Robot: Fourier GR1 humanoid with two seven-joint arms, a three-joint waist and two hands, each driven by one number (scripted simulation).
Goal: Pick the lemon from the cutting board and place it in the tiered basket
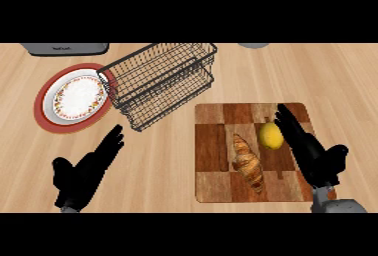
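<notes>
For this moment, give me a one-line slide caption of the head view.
Right hand open beside the lemon on the cutting board, croissant alongside; wire basket waits behind.

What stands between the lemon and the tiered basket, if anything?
Nothing visible does. The lemon lies on the cutting board beside the right hand; the croissant is below it, off the path to the tiered basket.

text: none readable | grey appliance (65,48) at top left: faint mark on its front, too blurred to read
</notes>
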